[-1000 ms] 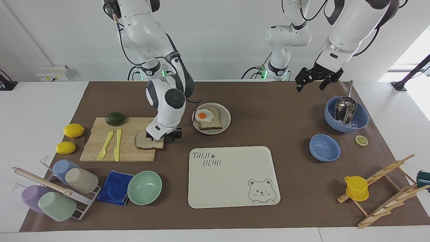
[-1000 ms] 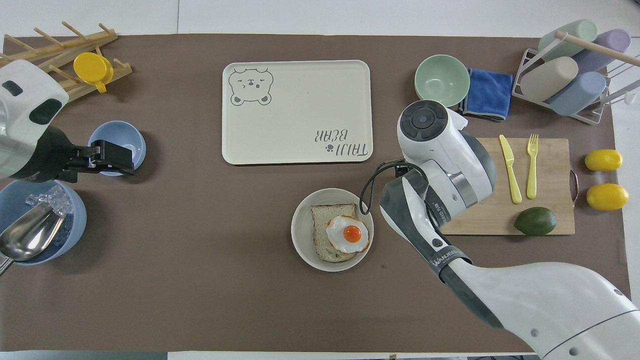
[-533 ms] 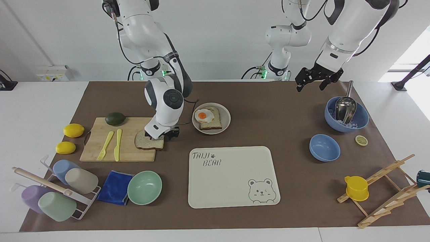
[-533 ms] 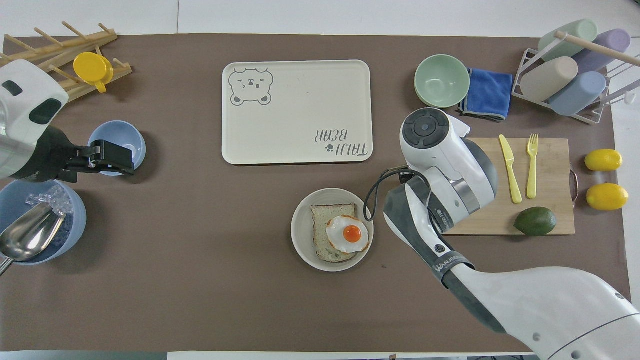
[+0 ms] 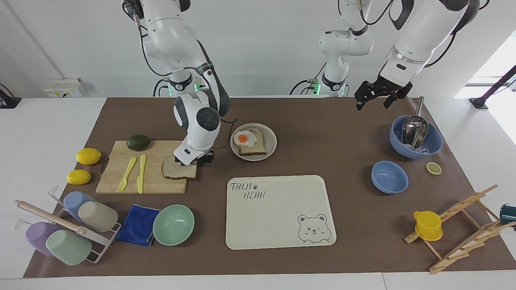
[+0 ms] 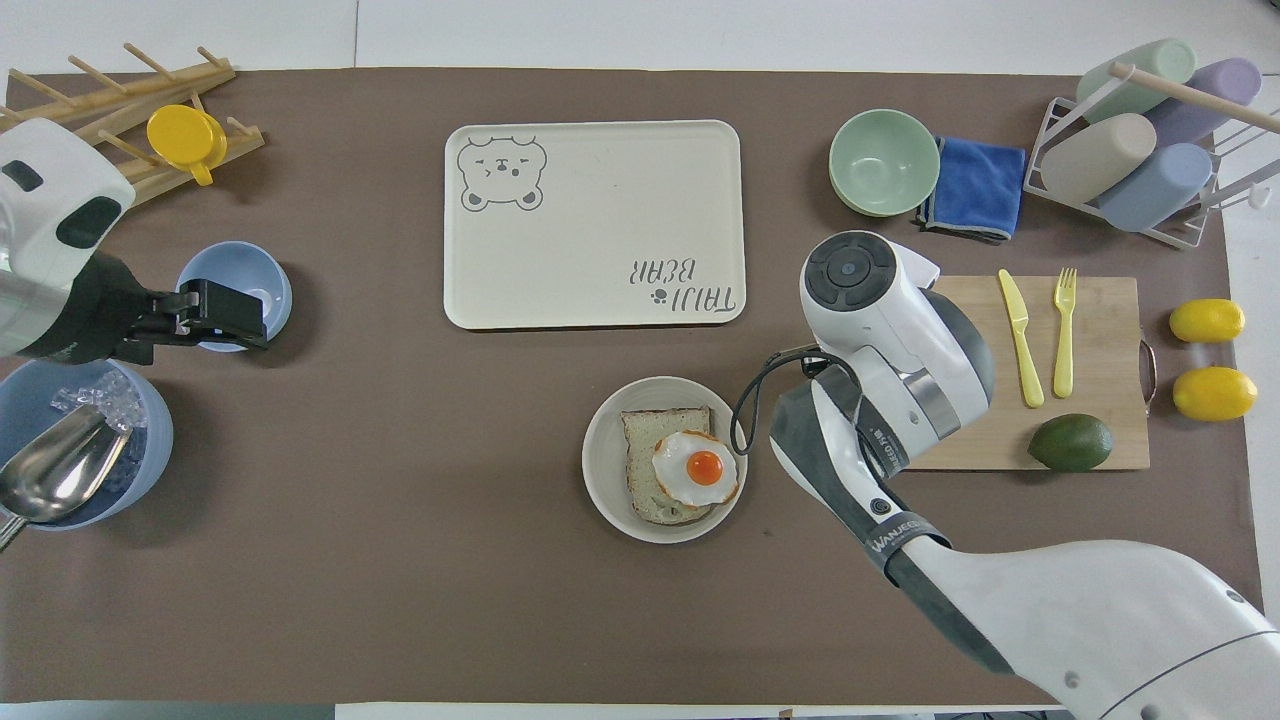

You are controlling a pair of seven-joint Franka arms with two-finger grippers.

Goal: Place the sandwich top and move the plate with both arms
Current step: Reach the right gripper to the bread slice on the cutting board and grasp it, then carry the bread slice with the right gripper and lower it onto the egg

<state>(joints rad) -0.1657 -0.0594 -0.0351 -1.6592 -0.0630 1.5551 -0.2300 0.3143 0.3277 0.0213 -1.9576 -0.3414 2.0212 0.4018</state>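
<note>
The sandwich top point(image 5: 178, 170), a plain brown bread slice, lies on the corner of the wooden cutting board point(image 5: 121, 177) closest to the plate. My right gripper point(image 5: 192, 161) is down at the slice's edge nearer the robots. In the overhead view the right arm's wrist point(image 6: 880, 320) hides both the slice and the gripper. The beige plate point(image 5: 271, 151) holds a bread slice with a fried egg point(image 5: 245, 139) and also shows in the overhead view point(image 6: 600, 480). My left gripper point(image 5: 373, 102) waits open in the air over the mat beside the blue bowls, and also shows in the overhead view point(image 6: 255, 320).
The bear tray point(image 5: 278, 209) lies farther from the robots than the plate. A yellow knife and fork point(image 5: 135, 173) and an avocado point(image 5: 138, 142) are on the board. A mint bowl point(image 5: 173, 224), blue cloth, cup rack, lemons, two blue bowls point(image 5: 389, 176) and a wooden rack stand around.
My right arm's wrist and gripper have shifted slightly toward the robots over the slice's edge. The slice, the plate and the left arm have not moved.
</note>
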